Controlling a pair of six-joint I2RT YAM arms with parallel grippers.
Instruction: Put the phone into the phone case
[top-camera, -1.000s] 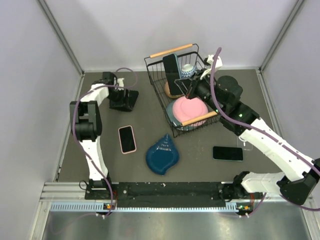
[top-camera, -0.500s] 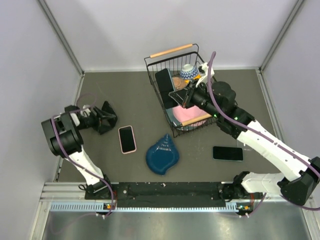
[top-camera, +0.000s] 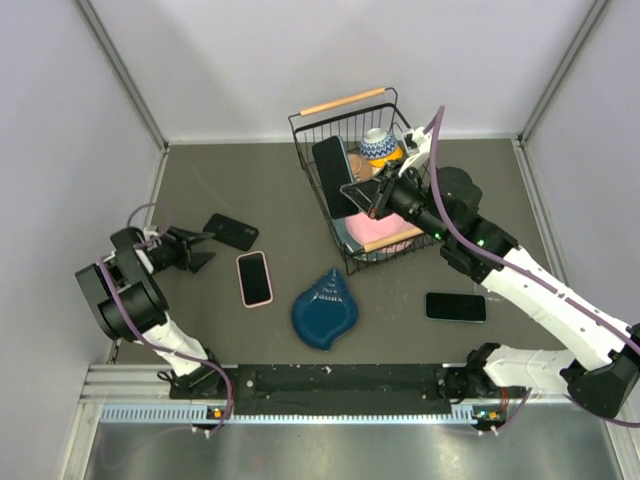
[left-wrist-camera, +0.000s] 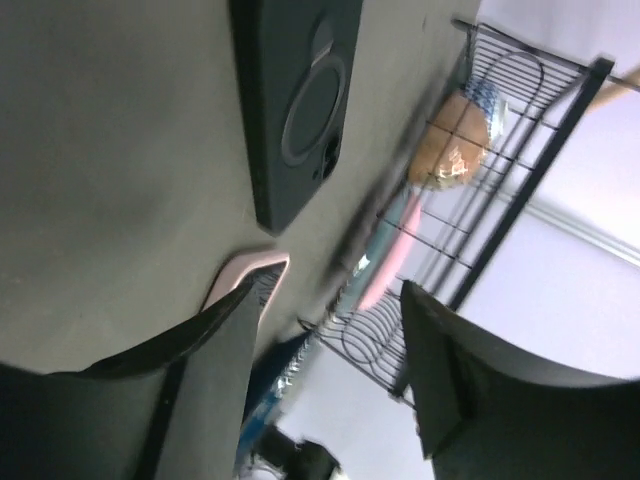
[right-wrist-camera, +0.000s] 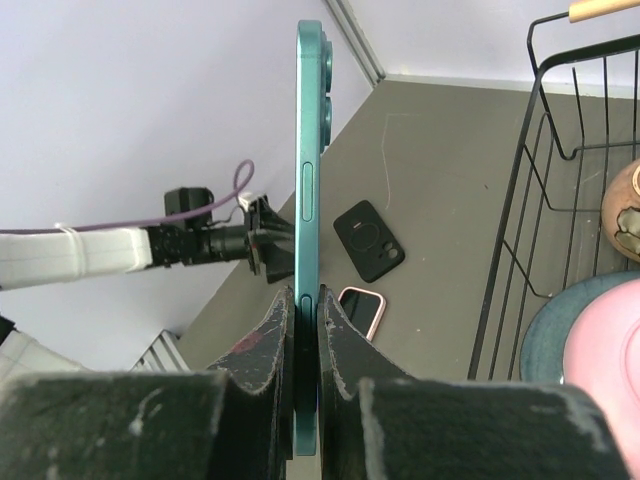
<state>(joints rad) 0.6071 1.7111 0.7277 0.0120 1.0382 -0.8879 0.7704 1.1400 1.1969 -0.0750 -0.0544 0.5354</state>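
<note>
Holding the phone (right-wrist-camera: 309, 150) by its bottom end, right gripper (right-wrist-camera: 306, 318) is clenched on it, one finger on each flat face. Phone stands upright with most of its length free, probably so it can go into a case without fingers in the way. Top view puts it in the air over the left side of the wire basket (top-camera: 305, 130), well apart from the phone case (top-camera: 231, 231).

Case is black and lies flat on the table (top-camera: 290, 215), left of centre, ring and camera cutout facing up. Can't tell if that is the open side. Left gripper (top-camera: 200, 251) is low on the table, jaws spread with nothing in them, pointing at the case from just beside it, backing away after letting go of it.

A pink-cased phone (top-camera: 254, 277) lies near the case, with a blue dish (top-camera: 325, 308) and a dark phone (top-camera: 456, 306) further right, all untouched.

Judgement: phone must cross left and tilt flat; a wrong-side-up case would block insertion
</note>
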